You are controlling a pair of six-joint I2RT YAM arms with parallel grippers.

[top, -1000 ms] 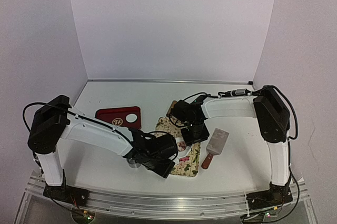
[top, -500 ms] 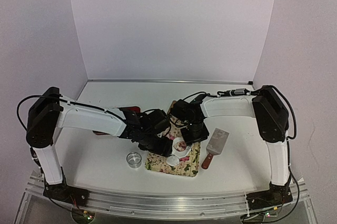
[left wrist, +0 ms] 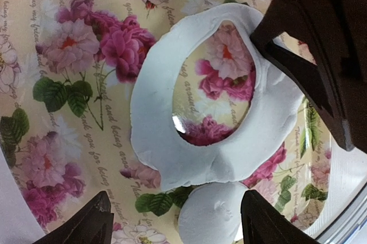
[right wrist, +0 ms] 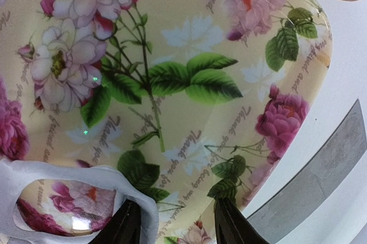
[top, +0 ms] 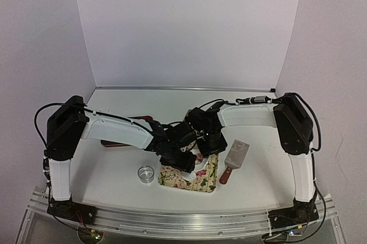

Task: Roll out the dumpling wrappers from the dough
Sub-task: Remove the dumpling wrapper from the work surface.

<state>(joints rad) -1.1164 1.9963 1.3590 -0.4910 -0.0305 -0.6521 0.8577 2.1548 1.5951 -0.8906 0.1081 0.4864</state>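
We hold our left gripper (left wrist: 175, 209) spread wide and empty over the holed dough (left wrist: 155, 112) on the floral tray (left wrist: 69, 43), near mid-table. A round wrapper (left wrist: 209, 218) touches the dough. Our right gripper (right wrist: 175, 207) is partly open, with one finger against the dough's edge.

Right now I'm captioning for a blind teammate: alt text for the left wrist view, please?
A flattened white dough sheet with a round hole lies on a floral tray, a small round piece touching its lower edge. The open left hand frames the bottom; the right hand overlaps the sheet's upper right.
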